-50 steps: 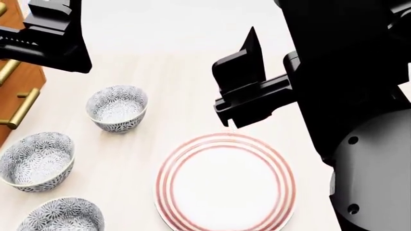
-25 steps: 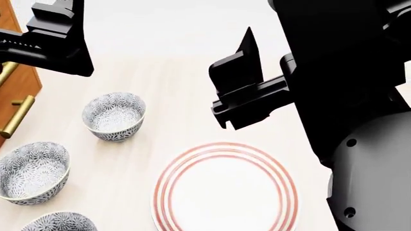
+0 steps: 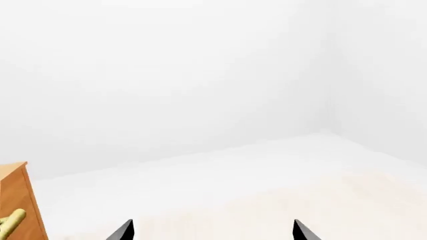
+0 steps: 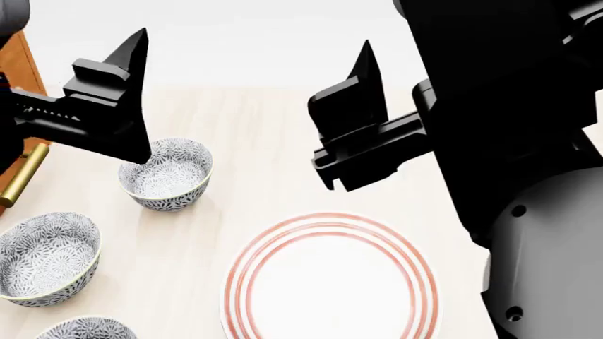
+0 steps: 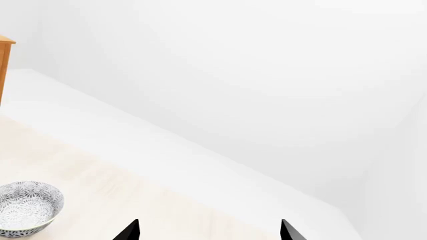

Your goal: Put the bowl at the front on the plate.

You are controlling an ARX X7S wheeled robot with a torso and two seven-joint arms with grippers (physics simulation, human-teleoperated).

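My left gripper [image 3: 212, 232] was spread, its two black tips well apart at the edge of the left wrist view with only bare table [image 4: 254, 141] and white wall beyond them. My right gripper [image 5: 208, 231] was spread too, holding nothing, raised above the table beyond the plate [image 4: 330, 289].

I took the bowl [image 4: 166, 174], the farthest of the three from me, for the one at the front. It stood upright on the table, apart from the plate and to its left in the head view. From the head, my left gripper overlapped its far rim, but my own wrist camera did not show the bowl at all, so I judged I was high and aimed past it.

To do the reach well, I would have tipped the wrist down until the rim came between the tips. Then one finger inside the wall and one outside, closing on the side nearest the plate. The wall looked thin and steep, so a shallow pinch might slip. The middle bowl [image 4: 42, 258] and the nearest bowl [image 4: 85, 328] sat close by, as did the wooden cabinet [image 4: 24, 78], leaving little room on that side.
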